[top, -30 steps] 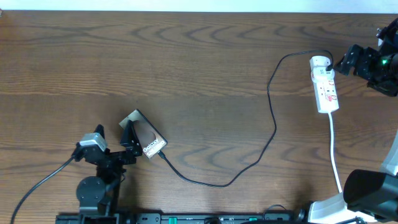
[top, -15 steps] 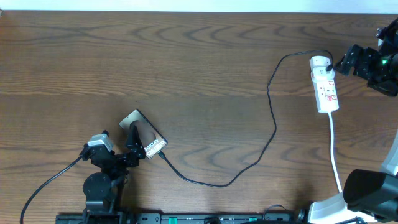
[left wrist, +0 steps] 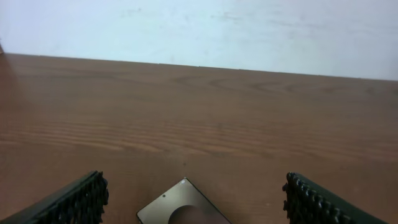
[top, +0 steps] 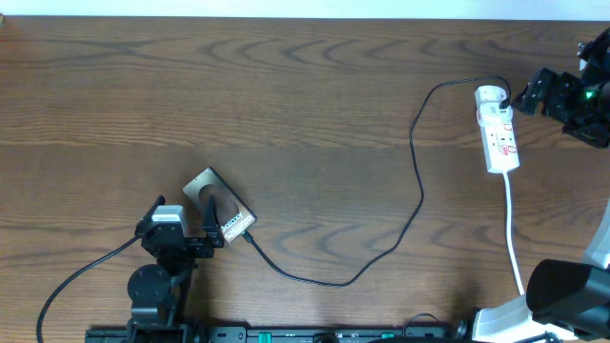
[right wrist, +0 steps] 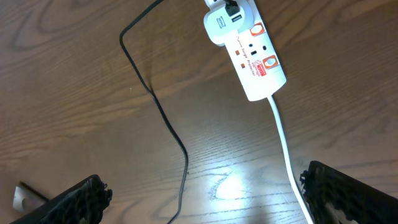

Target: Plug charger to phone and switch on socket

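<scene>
Left gripper (left wrist: 196,202): we list jaws spread wide, holding nothing, just beside the phone (top: 218,203); right gripper (right wrist: 205,196) likewise, well apart from it.

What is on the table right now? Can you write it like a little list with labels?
phone: flat on table, one corner between the left gripper open fingers
charger: runs from phone's end to socket
socket: far right, white cord trailing
right gripper: open, near socket, not touching
</scene>
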